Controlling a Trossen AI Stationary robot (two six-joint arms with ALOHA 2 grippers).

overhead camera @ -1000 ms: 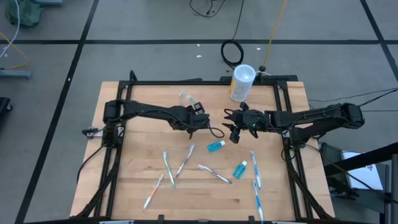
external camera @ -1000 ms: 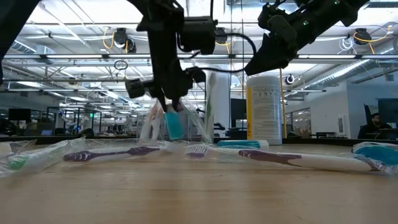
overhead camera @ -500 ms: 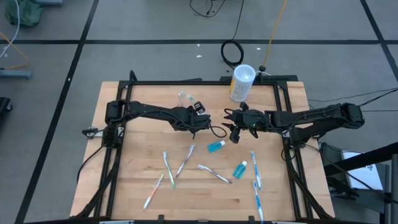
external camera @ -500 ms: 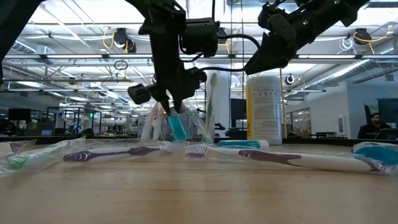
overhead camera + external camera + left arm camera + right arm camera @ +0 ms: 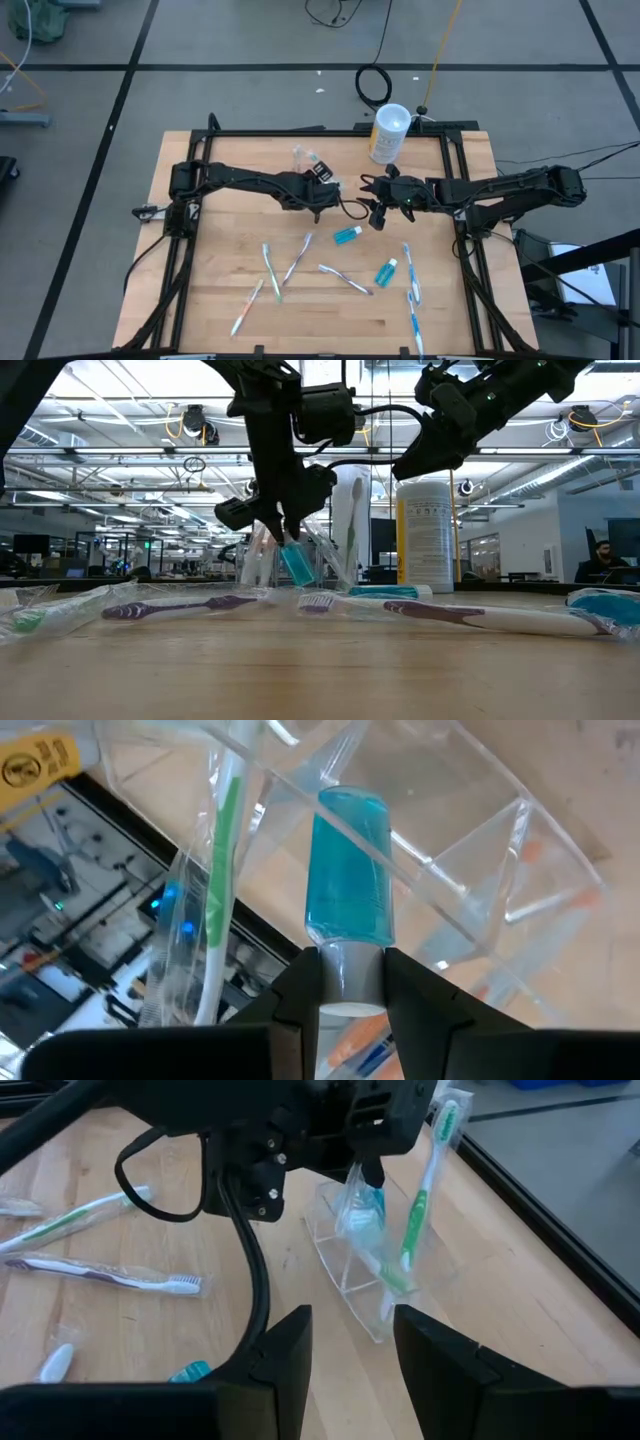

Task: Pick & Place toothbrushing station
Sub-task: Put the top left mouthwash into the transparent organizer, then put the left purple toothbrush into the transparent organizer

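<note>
Gripping a small teal mouthwash bottle (image 5: 313, 186) by its white cap, the left gripper (image 5: 318, 190) sits a little toward 11 o'clock from the middle of the wooden table (image 5: 220, 290) in the high view, just beside the clear plastic holder (image 5: 305, 160), which lies toward 12 o'clock from it. The right gripper (image 5: 372, 212) hangs close by toward 3 o'clock, its fingers parted and holding nothing. Another teal bottle (image 5: 347, 234) lies at 6 o'clock from that gripper and a third bottle (image 5: 386, 271) farther toward 5 o'clock; loose toothbrushes (image 5: 271, 270) are scattered across the near half of the table, and a white canister (image 5: 388, 133) stands at the far edge toward 1 o'clock. In the low view the left gripper (image 5: 284, 538) holds the bottle (image 5: 295, 564) hanging cap-up, its lower end inside the holder (image 5: 315, 560), while a purple toothbrush (image 5: 175, 606) lies on the table in front. The left wrist view shows the two dark fingers (image 5: 300, 995) closed on the white cap, with the bottle (image 5: 349, 868) reaching into the tilted holder (image 5: 480, 860) beside a green toothbrush (image 5: 222, 880). The right wrist view looks between its own spread fingers (image 5: 285, 1345) at the holder (image 5: 365, 1275), which carries a green toothbrush (image 5: 425, 1180) standing upright.
</note>
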